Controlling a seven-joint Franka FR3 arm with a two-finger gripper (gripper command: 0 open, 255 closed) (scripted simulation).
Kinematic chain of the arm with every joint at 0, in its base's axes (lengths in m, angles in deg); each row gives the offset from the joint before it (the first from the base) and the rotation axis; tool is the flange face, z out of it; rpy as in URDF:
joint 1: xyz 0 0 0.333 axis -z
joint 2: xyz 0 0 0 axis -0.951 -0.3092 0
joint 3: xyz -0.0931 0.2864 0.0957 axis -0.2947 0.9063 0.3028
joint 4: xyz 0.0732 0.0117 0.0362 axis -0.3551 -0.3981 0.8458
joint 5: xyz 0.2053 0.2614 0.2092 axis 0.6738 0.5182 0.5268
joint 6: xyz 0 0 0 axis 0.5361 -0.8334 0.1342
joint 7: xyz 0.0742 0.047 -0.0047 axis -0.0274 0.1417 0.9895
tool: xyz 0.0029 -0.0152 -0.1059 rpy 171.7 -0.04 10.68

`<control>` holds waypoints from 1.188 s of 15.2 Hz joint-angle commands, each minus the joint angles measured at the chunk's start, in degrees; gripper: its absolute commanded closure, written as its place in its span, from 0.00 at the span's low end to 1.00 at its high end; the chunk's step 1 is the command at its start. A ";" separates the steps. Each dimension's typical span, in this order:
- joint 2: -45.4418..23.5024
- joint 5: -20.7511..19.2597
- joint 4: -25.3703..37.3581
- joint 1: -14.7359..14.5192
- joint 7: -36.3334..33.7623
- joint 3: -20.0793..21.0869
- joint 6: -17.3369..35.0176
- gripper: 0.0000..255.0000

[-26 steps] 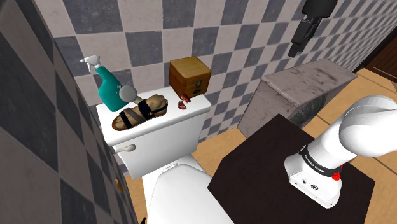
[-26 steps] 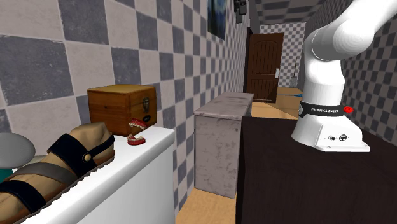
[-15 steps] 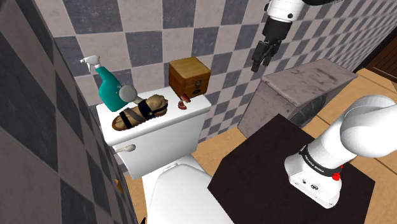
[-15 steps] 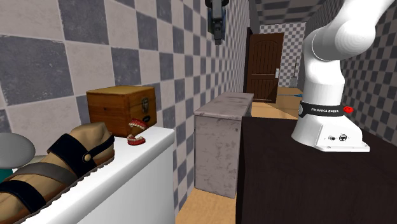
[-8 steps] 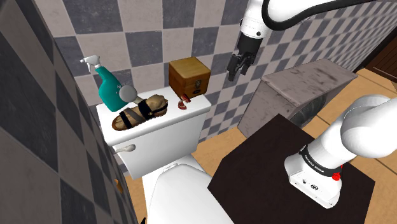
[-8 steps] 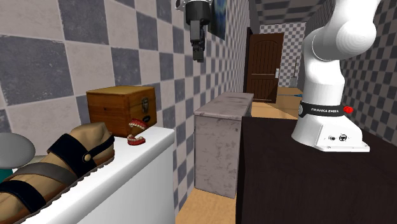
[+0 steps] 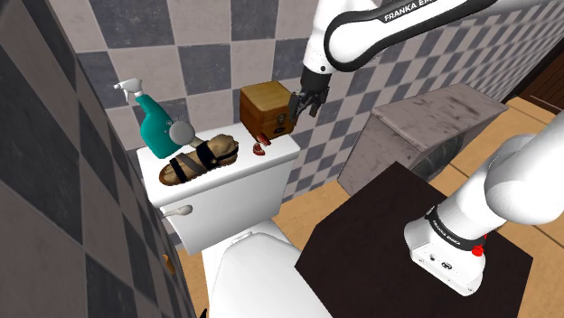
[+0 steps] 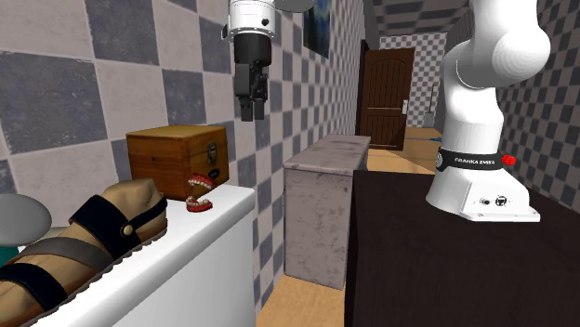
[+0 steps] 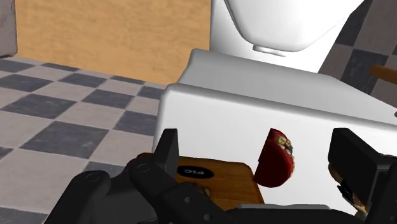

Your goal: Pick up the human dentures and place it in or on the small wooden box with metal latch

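The red and white dentures [image 7: 261, 144] lie on the white toilet tank lid [image 7: 226, 176], just in front of the small brown wooden box with a metal latch [image 7: 268, 107]. My gripper [image 7: 303, 103] hangs open in the air beside the box on the shoulder view's right, higher than the dentures. From the second exterior view the gripper [image 8: 249, 104] points down above the box [image 8: 177, 158] and the dentures [image 8: 199, 195]. In the wrist view the dentures [image 9: 277, 158] show between the spread fingers [image 9: 167, 151], below them, next to the box top [image 9: 213, 180].
A brown strapped sandal [image 7: 200, 158] and a teal spray bottle [image 7: 155, 123] share the tank lid. A checkered wall stands right behind the box. A grey cabinet [image 7: 425, 126] sits beside the toilet, and the dark stand [image 7: 389, 262] carries the arm's base.
The gripper has come down and swung toward the shoulder view's left, from high over the grey cabinet to beside the box. Dentures, box and sandal have not moved.
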 commanded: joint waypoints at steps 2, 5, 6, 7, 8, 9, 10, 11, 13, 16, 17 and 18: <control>-6.52 -1.43 3.70 -0.60 -2.56 0.92 3.72 0.00; -13.08 -3.32 8.05 -1.46 -5.06 1.24 6.70 0.00; -15.27 -4.00 9.65 -1.81 -5.89 1.26 7.52 0.00; -17.45 -4.68 11.33 -2.20 -6.70 1.21 8.27 0.00; -19.63 -5.36 13.08 -2.63 -7.50 1.12 8.93 0.00; -21.81 -6.02 14.92 -3.09 -8.26 0.99 9.52 0.00; -22.11 -6.09 15.18 -3.20 -8.35 0.93 9.59 0.00; -22.69 -6.23 15.14 -3.29 -8.45 0.86 10.21 0.00; -23.87 -6.52 15.08 -3.46 -8.65 0.73 11.44 0.00; -25.70 -6.97 15.08 -3.73 -8.95 0.51 13.24 0.00; -26.68 -7.21 15.13 -3.88 -9.12 0.39 14.17 0.00; -26.67 -7.21 15.12 -3.88 -9.11 0.39 14.17 0.00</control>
